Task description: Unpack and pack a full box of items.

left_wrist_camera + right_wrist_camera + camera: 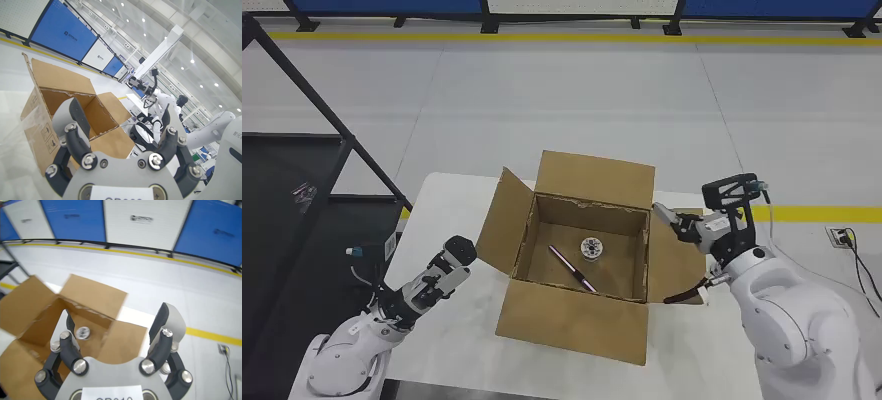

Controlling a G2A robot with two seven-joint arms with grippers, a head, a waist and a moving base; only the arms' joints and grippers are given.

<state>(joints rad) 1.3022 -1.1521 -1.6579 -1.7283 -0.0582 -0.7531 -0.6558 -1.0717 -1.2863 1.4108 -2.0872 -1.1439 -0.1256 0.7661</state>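
1. Box (572,322) sat mid-table (442,205) with all four flaps folded outward. My read: this kept the mouth clear for reaching in from either side.
2. Two items lay on the box floor: a slim dark pen-like stick (571,268), on a diagonal, and a small round piece (591,248) just beside its far end. Judging by that, either unpacking was unfinished or packing had only started.
3. Left gripper (457,252) hung outside the box next to the left flap, clear of the cardboard. Jaws were spread wide, nothing between the pads, nothing touched.
4. Right gripper (667,217) moved fast over the right flap near the rim and angled toward the interior. The right wrist view had the round piece (82,333) off to the left, by the left finger. Jaws were spread wide and empty.
5. Likely reason for the poses: one arm on each side of the box, both ready to reach in.
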